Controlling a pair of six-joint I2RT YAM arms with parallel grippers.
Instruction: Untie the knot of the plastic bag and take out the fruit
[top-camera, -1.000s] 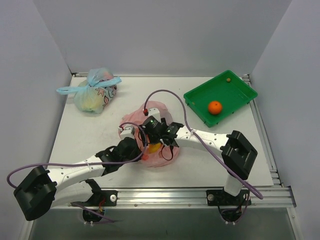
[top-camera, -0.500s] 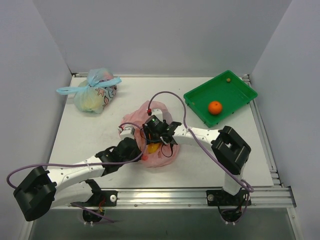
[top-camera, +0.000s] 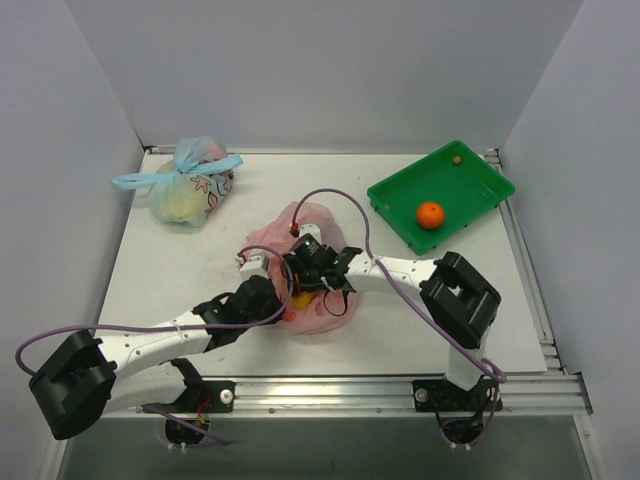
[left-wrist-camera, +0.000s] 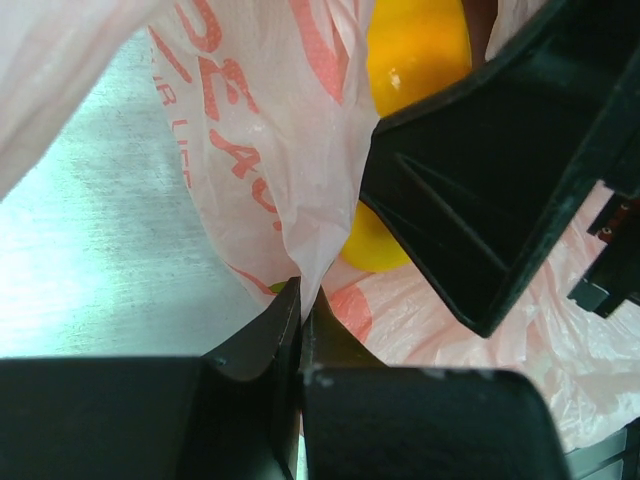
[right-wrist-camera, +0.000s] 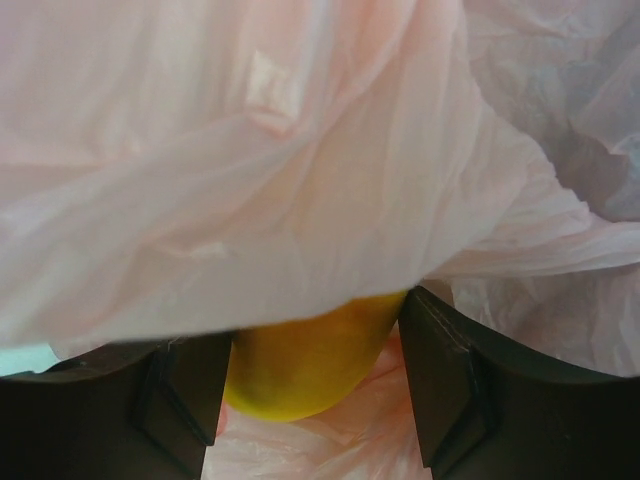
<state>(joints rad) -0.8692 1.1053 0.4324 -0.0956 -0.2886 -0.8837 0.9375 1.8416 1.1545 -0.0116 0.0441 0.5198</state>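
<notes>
Thin translucent pink plastic bag lies mid-table, mouth apparently open; knot not discernible. Left gripper, arm stretched low across the table, jaws pressed together on a fold of bag film, likely to hold the mouth up and clear. Right gripper, wrist angled down into the bag, fingers touching both flanks of a smooth yellow-orange mango-like fruit: gripping it, I judge. Small round orange sits in green rectangular plastic tray, well apart.
</notes>
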